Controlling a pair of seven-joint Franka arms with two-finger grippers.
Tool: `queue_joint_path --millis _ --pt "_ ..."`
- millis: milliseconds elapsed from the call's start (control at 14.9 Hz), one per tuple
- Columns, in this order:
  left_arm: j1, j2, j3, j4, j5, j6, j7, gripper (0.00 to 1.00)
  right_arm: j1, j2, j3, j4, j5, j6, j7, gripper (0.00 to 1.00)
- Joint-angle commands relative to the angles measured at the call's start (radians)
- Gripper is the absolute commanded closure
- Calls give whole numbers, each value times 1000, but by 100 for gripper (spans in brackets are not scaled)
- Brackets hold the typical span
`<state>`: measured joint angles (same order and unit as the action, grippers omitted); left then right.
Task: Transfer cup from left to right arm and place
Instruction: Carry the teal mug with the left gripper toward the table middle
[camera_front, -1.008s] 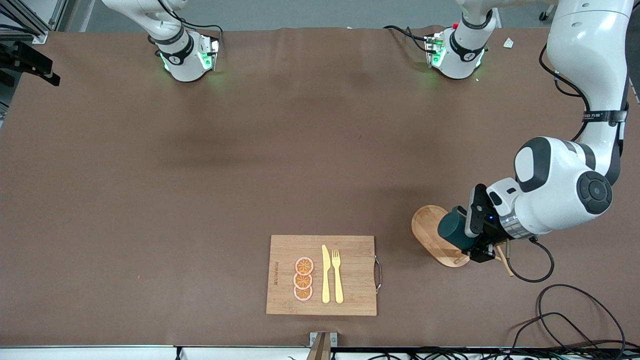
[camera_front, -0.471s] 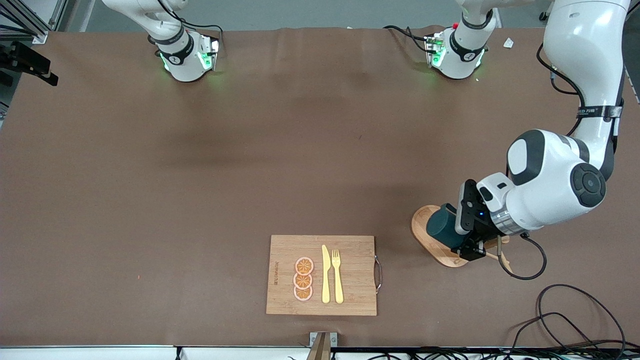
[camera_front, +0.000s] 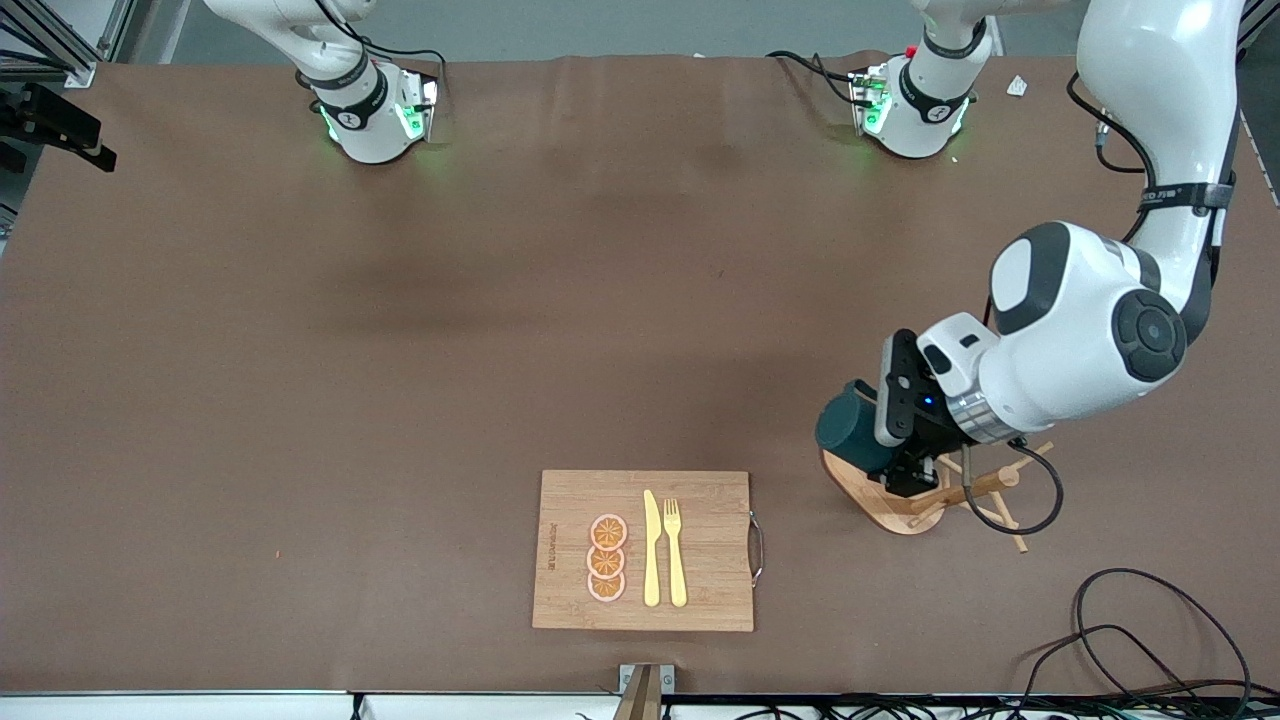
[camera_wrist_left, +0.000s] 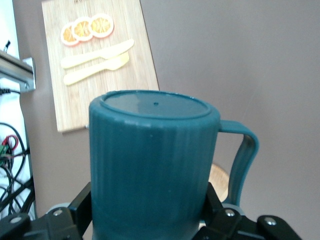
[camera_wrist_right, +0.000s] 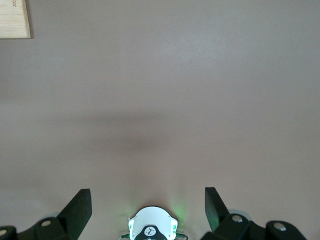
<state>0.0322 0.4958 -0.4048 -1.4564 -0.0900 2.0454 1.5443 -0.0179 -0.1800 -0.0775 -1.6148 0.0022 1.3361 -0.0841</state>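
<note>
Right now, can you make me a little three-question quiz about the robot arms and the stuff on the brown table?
1. True or false: the left gripper is shut on the dark teal ribbed mug.
2. What lies on the rectangular bamboo cutting board? A) a spoon and a lemon B) three orange slices, a yellow knife and a yellow fork C) nothing
3. Fill in: the mug is over the edge of the wooden peg rack's oval ____.

Key: 1 true. 2 B. 3 base. Bonus: the right gripper is open and waits, holding nothing.
</note>
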Motion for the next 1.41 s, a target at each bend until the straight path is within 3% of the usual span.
queue_joint_path --millis 0,336,672,1143,1345 --pt "-46 -36 -12 -7 70 -24 -65 58 -10 -13 8 -16 -8 6 -5 0" --pt "-199 -52 -14 -7 258 -34 -185 58 -11 -13 8 -16 -8 5 -5 0" --pt "-438 -31 -11 -12 573 -85 -464 59 -11 -13 8 -16 -10 5 -5 0" --pt "-793 159 1 -9 1045 -260 -895 59 -11 -13 8 -16 -8 6 -5 0" --pt "-949 283 75 31 1188 -350 -1059 60 -13 -12 7 -10 -8 5 -5 0"
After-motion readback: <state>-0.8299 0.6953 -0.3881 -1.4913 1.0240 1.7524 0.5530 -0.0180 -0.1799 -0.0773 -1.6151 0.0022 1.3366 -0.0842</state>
